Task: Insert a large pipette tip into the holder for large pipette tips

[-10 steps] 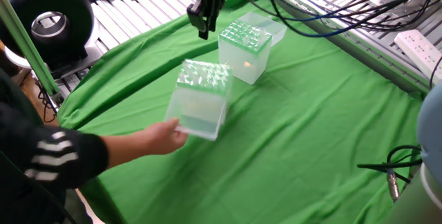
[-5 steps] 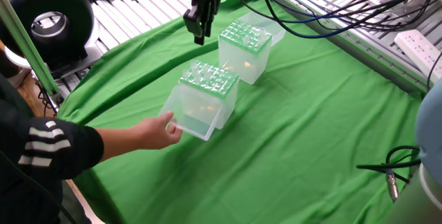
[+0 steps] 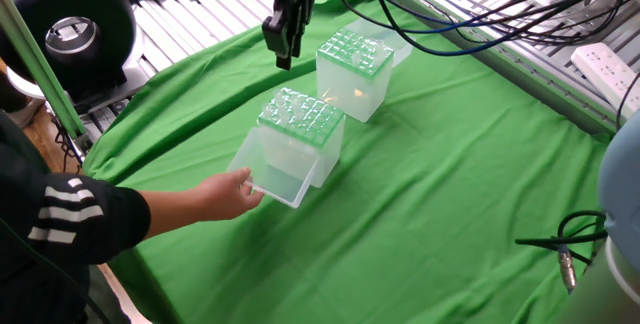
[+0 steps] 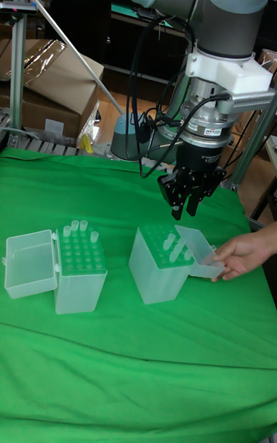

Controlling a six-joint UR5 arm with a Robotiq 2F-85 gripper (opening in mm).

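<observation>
The holder for large pipette tips is the far box with a bright green hole grid. Its clear lid hangs open. In the tall fixed view the holder is on the left, and several translucent large pipette tips stand in its back row. My gripper hovers left of the holder and above the cloth. In the tall view the gripper hangs over the other box, its fingers partly open. No tip shows between them.
A second box with clear tips on top stands nearer. A person's hand holds its lid open. A black ring lamp is at the far left and cables run at the back right. A green cloth covers the table.
My gripper has drifted a little left, away from the holder. The person's hand has swung the nearer box's lid down and open, and that box shifted slightly right.
</observation>
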